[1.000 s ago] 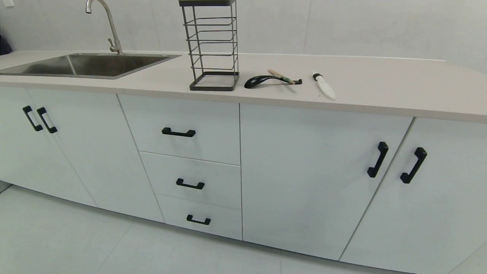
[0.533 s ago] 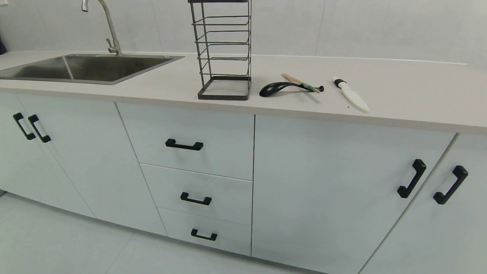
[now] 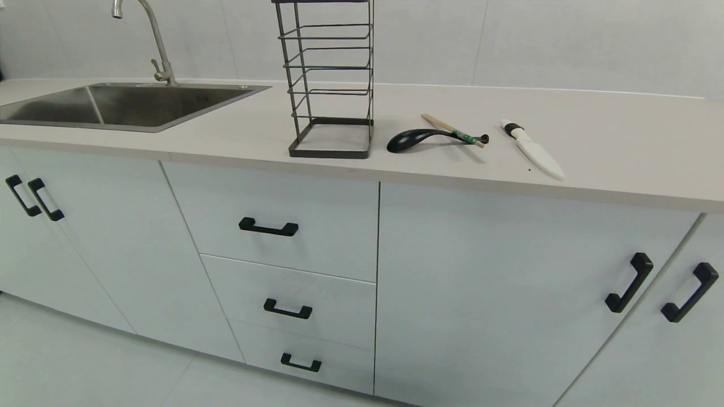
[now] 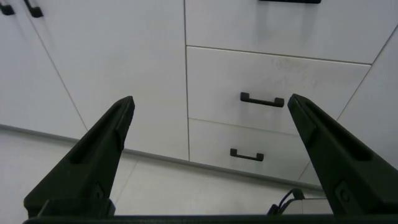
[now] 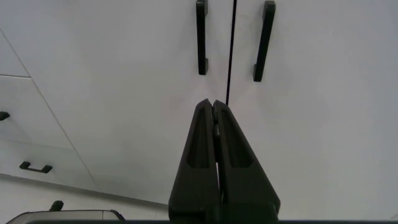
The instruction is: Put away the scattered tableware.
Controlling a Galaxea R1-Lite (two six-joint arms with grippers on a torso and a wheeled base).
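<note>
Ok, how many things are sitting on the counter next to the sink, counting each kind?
Wire rack: 1
Black spoon: 1
Chopsticks, lying together as one bundle: 1
White knife: 1
Total: 4

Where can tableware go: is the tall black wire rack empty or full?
Empty: through the tall black wire rack only wall and countertop show.
</note>
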